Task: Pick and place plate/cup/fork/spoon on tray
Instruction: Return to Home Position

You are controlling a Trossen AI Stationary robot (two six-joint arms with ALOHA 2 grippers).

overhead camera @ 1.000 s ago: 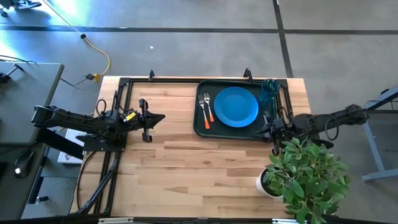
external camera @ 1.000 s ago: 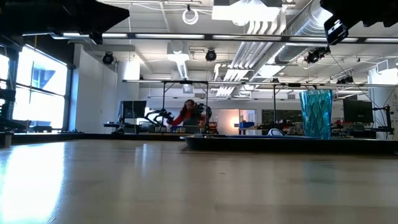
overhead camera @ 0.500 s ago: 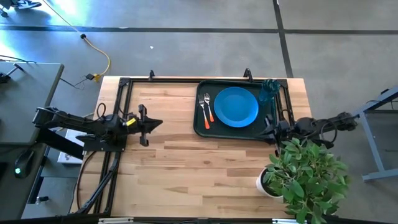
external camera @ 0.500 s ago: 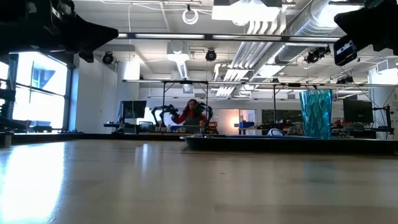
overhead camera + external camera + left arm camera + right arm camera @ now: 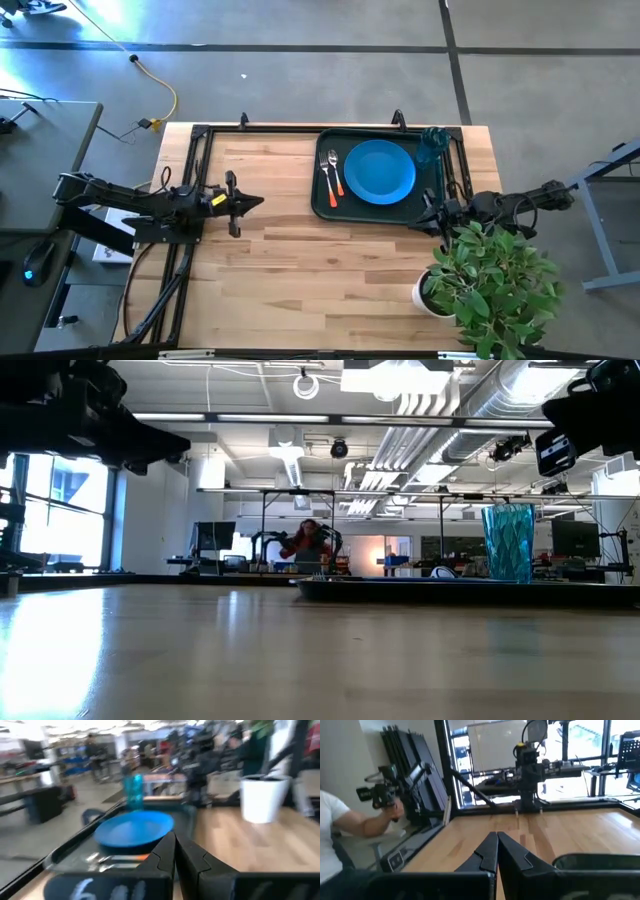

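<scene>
Both pairs of jaws are clenched tight with nothing between them — each wrist view shows its two dark fingers pressed together. The left gripper (image 5: 252, 202) hovers over bare wood well clear of the tray (image 5: 322, 205), off its short end on the fork side, pointing toward it. The right gripper (image 5: 420, 222) sits just beside the tray's corner on the side opposite the cup, at the edge of the leafy plant (image 5: 500, 275) in its white pot (image 5: 262, 797). All the tableware lies on the tray: the plate (image 5: 380, 171) rests flat near its middle, the fork (image 5: 325, 174) and the spoon (image 5: 337, 172) lie side by side on the tray floor just beside the plate, orange handles pointing the same way, and the cup (image 5: 432, 147) stands upright at the tray's far corner, near the table (image 5: 300, 260) edge. In the low view the cup (image 5: 508, 542) rises above the tray's rim (image 5: 460, 588). In the right wrist view, a person's hand (image 5: 387, 817) holds a dark device beyond the table — well away from the tray.
</scene>
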